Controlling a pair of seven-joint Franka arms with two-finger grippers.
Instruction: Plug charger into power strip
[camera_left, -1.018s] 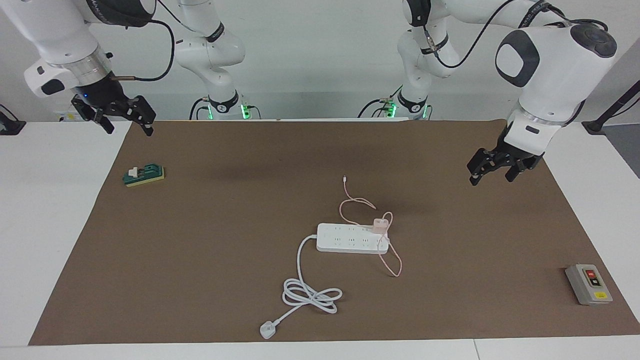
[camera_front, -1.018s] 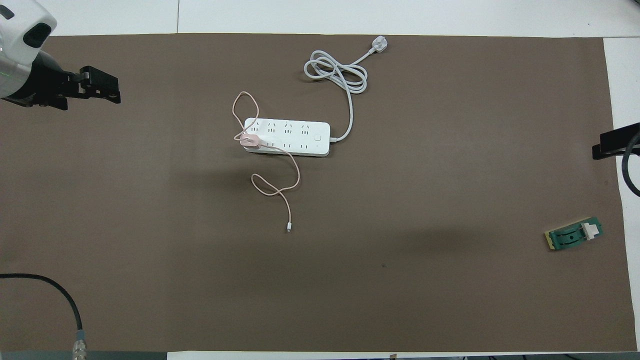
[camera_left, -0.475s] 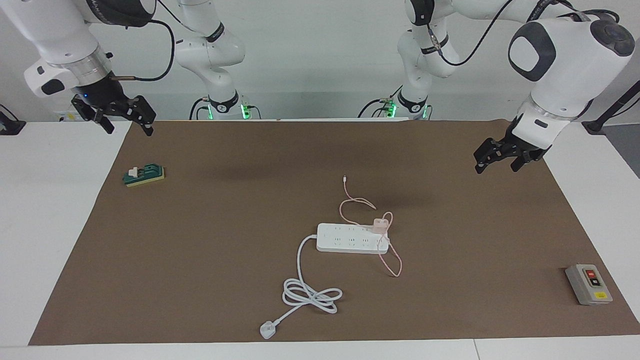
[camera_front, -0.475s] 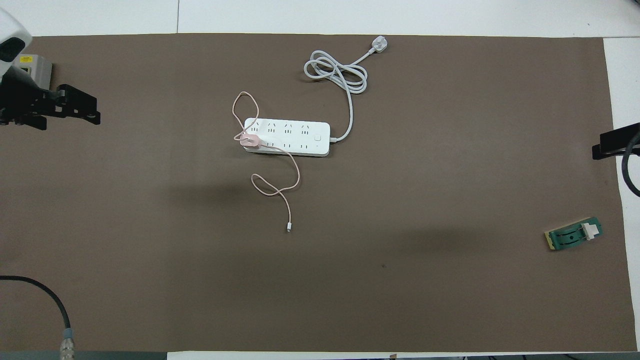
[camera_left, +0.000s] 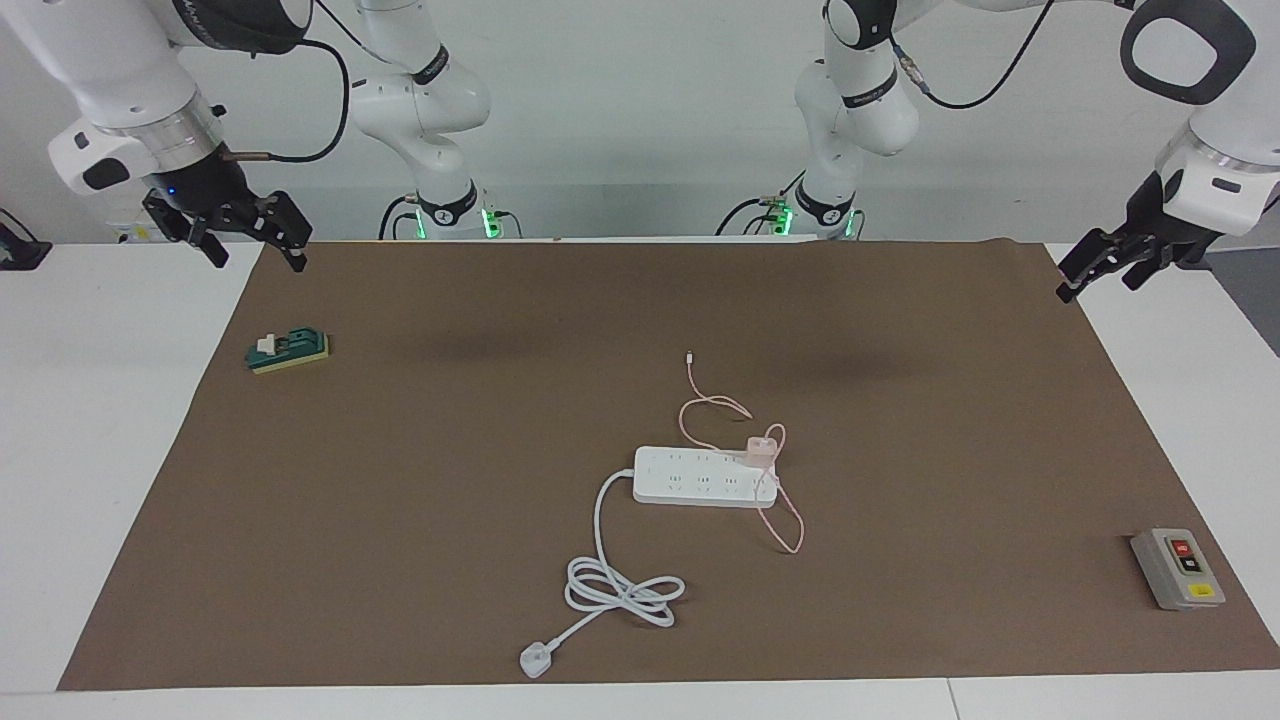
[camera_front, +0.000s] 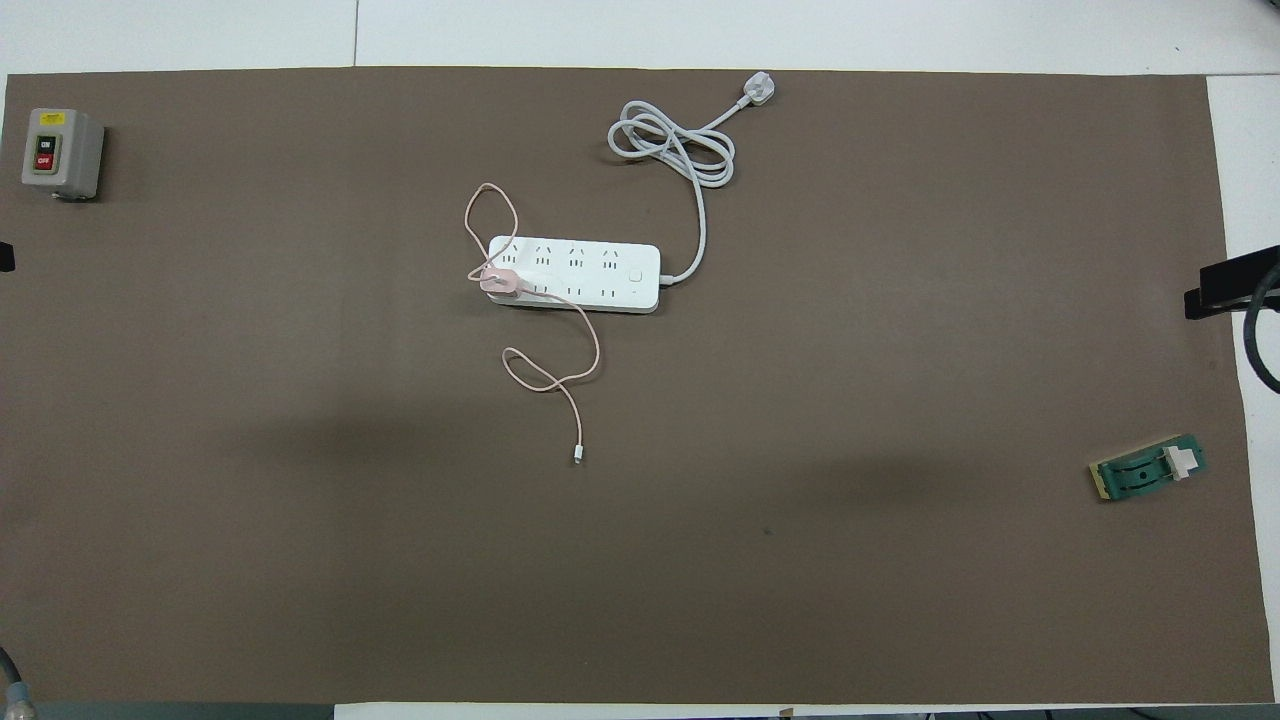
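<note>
Charger (camera_left: 761, 449) = small pale pink cube, sitting upright on the power strip (camera_left: 700, 478) at the strip's end toward the left arm, looks plugged in. Strip: long flat white plastic bar, smooth, rows of sockets on top, lying flat mid-mat. Thin pink cable (camera_left: 783, 500) loops off the charger over the strip's end & curls on the mat on both sides, with a small connector tip at its free end. Thick white cord (camera_left: 622, 588) leaves the strip's other end, coiled in loose loops, ends in a white plug (camera_left: 536, 661) near the mat edge farthest from the robots.

Left tool (camera_left: 1110, 262): black, fingers apart, empty, up in the air over the mat corner at the left arm's end; charger & strip well apart from it, toward mid-surface. Right tool (camera_left: 248, 238): black, fingers spread, empty, over the mat corner at the right arm's end, waiting; strip well apart from it too.

Mat (camera_left: 450, 480): matte brown sheet on white surface (camera_left: 100, 400).

Grey box (camera_left: 1177, 568) w/ red + black switch & yellow label, rectangular, at the left arm's end of the mat, far from the robots. Green block (camera_left: 288, 351) w/ yellow base & white clip lies just below the right tool's corner.
</note>
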